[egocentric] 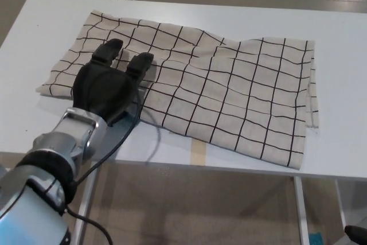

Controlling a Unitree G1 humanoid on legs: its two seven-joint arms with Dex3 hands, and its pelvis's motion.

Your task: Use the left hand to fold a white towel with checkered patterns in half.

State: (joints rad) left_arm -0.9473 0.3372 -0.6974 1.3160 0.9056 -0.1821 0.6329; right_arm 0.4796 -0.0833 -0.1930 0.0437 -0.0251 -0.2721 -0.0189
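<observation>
The left hand (pixel 109 87) is held above the near left part of the checkered towel (pixel 218 93), fingers (pixel 139 65) spread and holding nothing, on the white table (pixel 338 38).

White table (pixel 344 55), tan tape strip (pixel 198 153) - front edge

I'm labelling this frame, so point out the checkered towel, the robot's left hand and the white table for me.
checkered towel (pixel 229 93): head view, on the flat middle of the cloth.
left hand (pixel 106 87): head view, on the back of the black hand, over the towel's left part.
white table (pixel 338 38): head view, on bare tabletop right of the towel.
</observation>
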